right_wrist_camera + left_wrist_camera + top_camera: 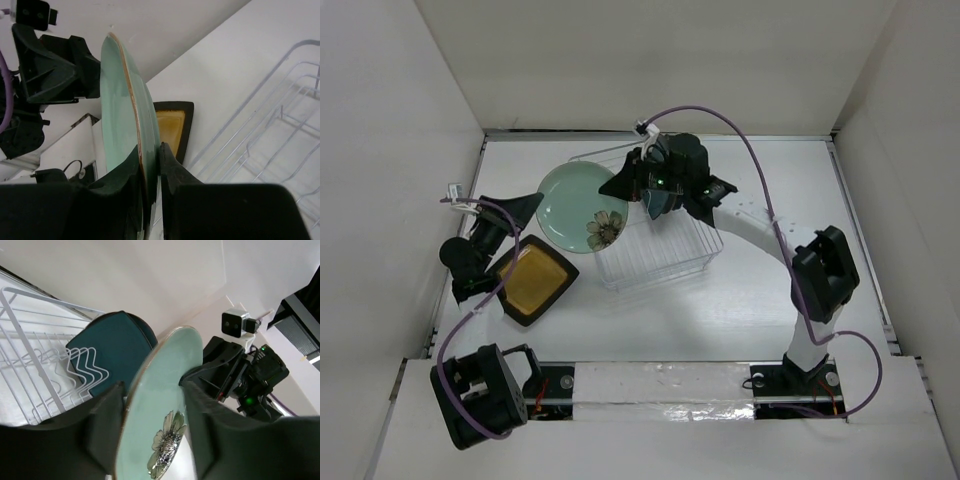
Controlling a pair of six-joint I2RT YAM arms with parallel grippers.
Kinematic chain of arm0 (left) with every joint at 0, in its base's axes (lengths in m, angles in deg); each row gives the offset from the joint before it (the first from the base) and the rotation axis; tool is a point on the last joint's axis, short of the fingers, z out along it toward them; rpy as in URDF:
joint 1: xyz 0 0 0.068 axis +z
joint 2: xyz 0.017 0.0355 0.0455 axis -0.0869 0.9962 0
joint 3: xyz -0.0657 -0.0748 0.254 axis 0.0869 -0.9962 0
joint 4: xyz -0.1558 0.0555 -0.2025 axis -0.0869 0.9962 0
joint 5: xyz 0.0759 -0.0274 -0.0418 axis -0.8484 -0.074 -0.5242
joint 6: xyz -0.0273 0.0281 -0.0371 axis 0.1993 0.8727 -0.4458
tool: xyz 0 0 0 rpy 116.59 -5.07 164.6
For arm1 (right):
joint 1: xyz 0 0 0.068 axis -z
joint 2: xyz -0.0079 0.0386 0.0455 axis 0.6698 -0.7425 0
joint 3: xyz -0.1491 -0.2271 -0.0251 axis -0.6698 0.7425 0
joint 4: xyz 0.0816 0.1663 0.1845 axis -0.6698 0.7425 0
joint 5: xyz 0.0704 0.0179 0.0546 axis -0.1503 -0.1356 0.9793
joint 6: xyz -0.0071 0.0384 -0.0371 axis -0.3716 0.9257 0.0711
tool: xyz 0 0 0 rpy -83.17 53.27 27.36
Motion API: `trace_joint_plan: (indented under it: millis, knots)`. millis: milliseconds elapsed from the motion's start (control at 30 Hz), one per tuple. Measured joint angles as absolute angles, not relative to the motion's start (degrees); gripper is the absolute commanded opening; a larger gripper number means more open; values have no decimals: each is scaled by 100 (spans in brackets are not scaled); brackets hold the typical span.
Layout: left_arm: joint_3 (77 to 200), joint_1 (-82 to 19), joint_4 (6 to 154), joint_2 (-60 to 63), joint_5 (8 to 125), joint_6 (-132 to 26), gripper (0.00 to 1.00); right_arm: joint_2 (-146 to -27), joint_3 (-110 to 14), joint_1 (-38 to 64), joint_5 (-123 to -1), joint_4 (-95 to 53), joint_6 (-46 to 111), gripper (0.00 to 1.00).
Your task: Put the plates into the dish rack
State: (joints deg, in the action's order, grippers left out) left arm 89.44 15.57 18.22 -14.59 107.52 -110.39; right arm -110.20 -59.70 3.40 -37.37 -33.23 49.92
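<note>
**Green plate held between two pincers at the rack's left end**

The pale green plate (575, 205) is off the table (720, 310) and held roughly level. Its flowered face is turned toward the overhead camera. In the top view it sits at the left end of the dish rack (670, 255), with its right rim overlapping the rack's left side.

The right pincer (149, 156) is clamped on the plate. In its own wrist view both fingers press against the two faces of the rim, with the brown edge line running up between them.

The left pincer (152, 390) reaches in from the opposite side. Its fingers stand well apart with the plate's rim passing between them. The plate lies across the gap, and I cannot tell whether either finger touches it.

Dark teal plates (112, 347) already stand upright in the rack against its wire dividers. A rounded-square one is in front and the curved rim of another shows just behind it.

The yellow plate (532, 282) with its black rim lies flat on the table. It is left of the rack, near the left arm and below the green plate in the top view. The right wrist view shows it past the green plate's edge, apart from the rack.
</note>
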Motion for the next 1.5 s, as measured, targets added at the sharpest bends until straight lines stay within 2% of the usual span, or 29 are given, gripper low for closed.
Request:
trace_joint_plan:
  millis: [33,67,133,300,500,667,767,1067,1500]
  knots:
    - [8946,1542,1922,-1531,10743,-11008,52,-10996,-5933,344,-3772,-3312,5011,0]
    - [8957,1531,2036,-1614,10736,-10967,63,-10943,-5874,357,-3827,-3271,5040,0]
    - [9033,1518,2423,-1830,10660,-10803,68,-10762,-5740,371,-4089,-3109,4996,0]
    - [9460,1518,3389,-2484,10266,-10084,69,-10255,-5655,510,-5340,-2471,4690,0]
    - [9514,1518,3782,-2845,10043,-9660,56,-9984,-5893,607,-7287,-2051,4065,0]
    - [9425,1518,3778,-2759,10185,-9671,25,-10266,-6433,471,-8681,-1638,3440,0]
    - [9352,1459,3594,-2633,10360,-9806,13,-10585,-6787,368,-9245,-1516,3103,0]
    - [9309,1376,3319,-2517,10647,-10042,14,-11662,-7716,62,-10146,-1153,2229,0]
    - [9278,1376,3072,-2440,10747,-10239,15,-12193,-7887,-82,-10441,-1028,2063,0]
